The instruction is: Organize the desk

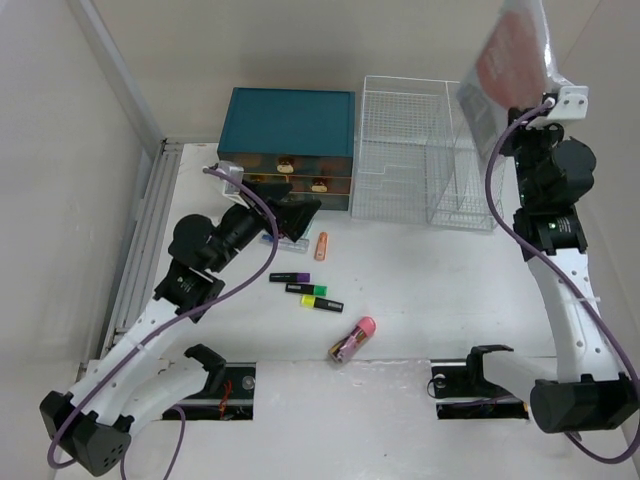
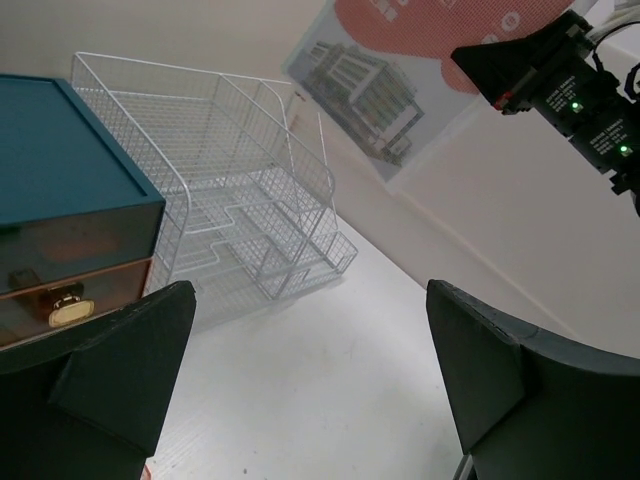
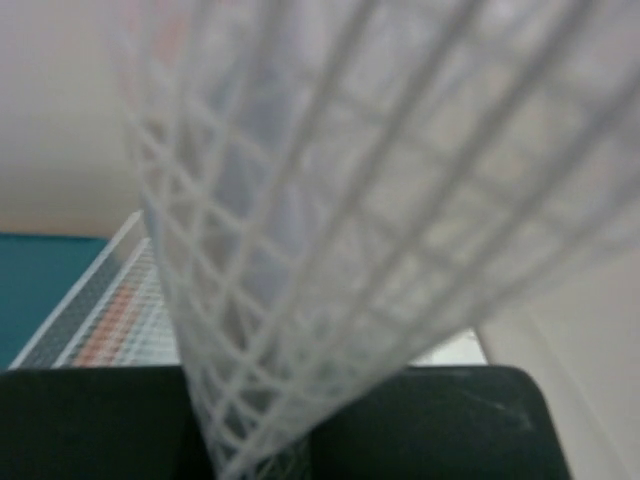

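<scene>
The white desk (image 1: 430, 270) holds loose pens in its middle: an orange marker (image 1: 321, 246), purple (image 1: 288, 277), green (image 1: 307, 289) and yellow (image 1: 322, 303) highlighters, and a pink-capped item (image 1: 353, 339). My left gripper (image 1: 300, 212) is open and empty, high over the desk in front of the teal cabinet; its wrist view shows bare desk between the fingers (image 2: 310, 340). My right gripper (image 1: 530, 108) is raised high at the back right, shut on a translucent mesh pouch (image 1: 510, 55) with a red and white sheet inside. The pouch fills the right wrist view (image 3: 330, 200).
A teal drawer cabinet (image 1: 290, 120) stands at the back, with a white wire basket (image 1: 420, 150) to its right, below the held pouch. A small clear item (image 1: 290, 242) lies by the left gripper. A grey rail (image 1: 150, 230) runs along the left edge.
</scene>
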`<state>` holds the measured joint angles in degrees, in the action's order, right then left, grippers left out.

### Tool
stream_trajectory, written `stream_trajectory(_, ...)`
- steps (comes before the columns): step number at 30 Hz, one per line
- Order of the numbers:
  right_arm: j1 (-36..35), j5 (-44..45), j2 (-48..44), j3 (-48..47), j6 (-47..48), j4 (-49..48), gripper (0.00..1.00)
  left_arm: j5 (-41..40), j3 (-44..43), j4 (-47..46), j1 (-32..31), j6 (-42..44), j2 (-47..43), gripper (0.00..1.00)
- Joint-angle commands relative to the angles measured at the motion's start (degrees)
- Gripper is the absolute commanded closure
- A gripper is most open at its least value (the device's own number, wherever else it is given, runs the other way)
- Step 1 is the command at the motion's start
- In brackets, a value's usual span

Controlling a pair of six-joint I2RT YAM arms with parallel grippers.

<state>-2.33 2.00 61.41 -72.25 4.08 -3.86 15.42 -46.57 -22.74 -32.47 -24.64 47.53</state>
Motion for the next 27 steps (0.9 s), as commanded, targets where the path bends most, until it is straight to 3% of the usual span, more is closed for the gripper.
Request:
stream_trajectory(1, -0.66, 14.77, 0.11, 0.62, 1.63, -13.18, 1.0, -0.83, 0.33, 0.59, -0.05, 0.65, -1.82, 0.0)
stream_trajectory(8, -1.28, 16.55, 5.65, 4.65, 2.16, -20.56, 1.0, 1.02, 1.39, 1.12, -0.05, 0.65, -3.4, 0.0)
stream_trajectory(27, -4.53, 11.27, 28.41, 1.32, 5.33, -30.15, 1.0, 1.63, 6.93, 1.65, -0.05, 0.65, -7.45, 0.0)
